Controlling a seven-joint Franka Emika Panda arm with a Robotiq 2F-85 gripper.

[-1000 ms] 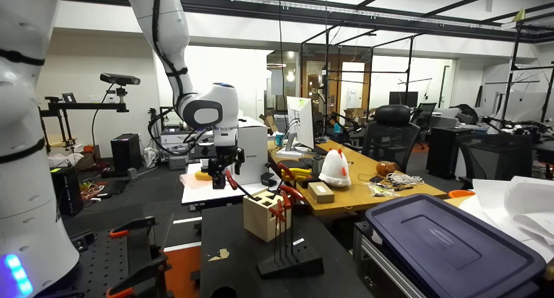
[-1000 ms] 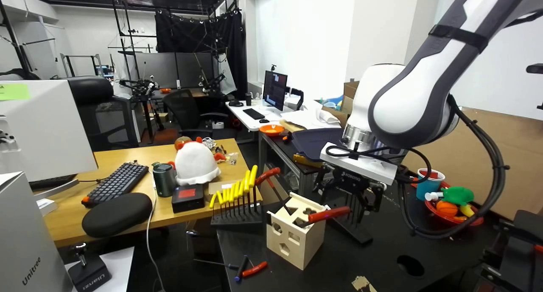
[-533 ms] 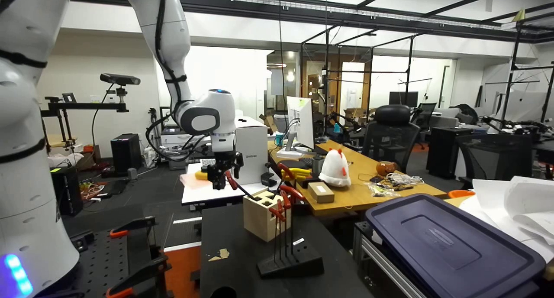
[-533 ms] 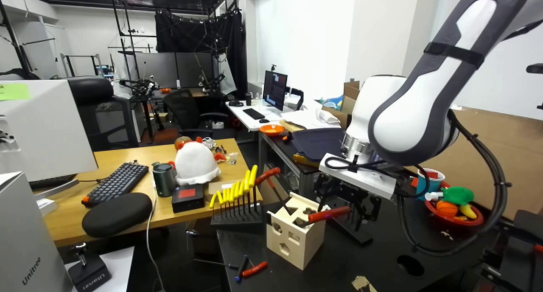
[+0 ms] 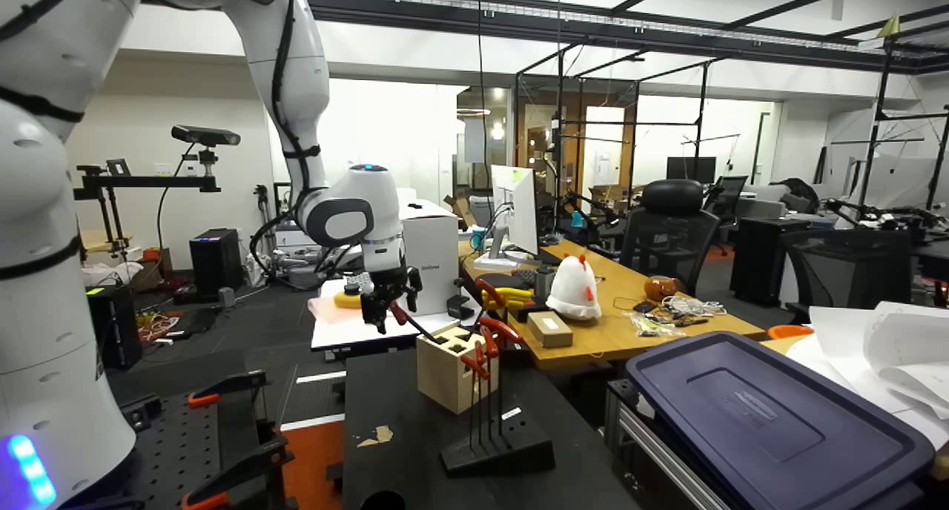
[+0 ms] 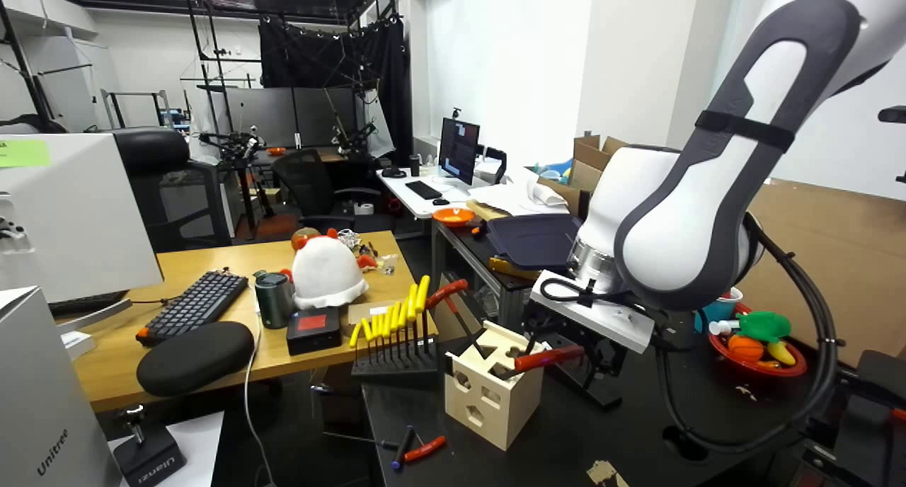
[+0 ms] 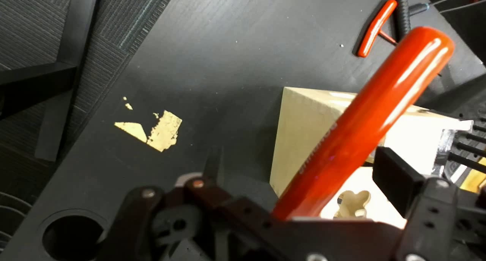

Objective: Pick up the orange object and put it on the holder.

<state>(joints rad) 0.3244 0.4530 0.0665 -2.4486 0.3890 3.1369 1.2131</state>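
The jaws stand wide apart. In the wrist view the orange-red tool [image 7: 362, 128] shows its thick handle slanting across the gap between them, the lower end out of sight; whether they touch it I cannot tell. In an exterior view a dark shaft [image 5: 422, 332] runs from that handle down to the top of the pale wooden block [image 6: 495, 402], so the tool leans out of this holder on the jaws' side. A clover-shaped hole [image 7: 353, 204] opens in the block, and a second red-handled tool [image 6: 447, 292] leans out of the top, tilted another way.

The block stands on the black tabletop [image 7: 228, 63]. Just beside it is a black stand [image 5: 511, 454] with several red handles [image 5: 490, 341] above it; on another side a black rack [image 6: 393, 374] holds a row of yellow handles [image 6: 396, 317]. A red T-handle [image 7: 377, 27] lies flat near the tabletop's edge. Torn tan scraps [image 7: 164, 132] lie apart from the block, and well away sits a red bowl [image 6: 794, 372] of brightly coloured items [image 6: 745, 348].
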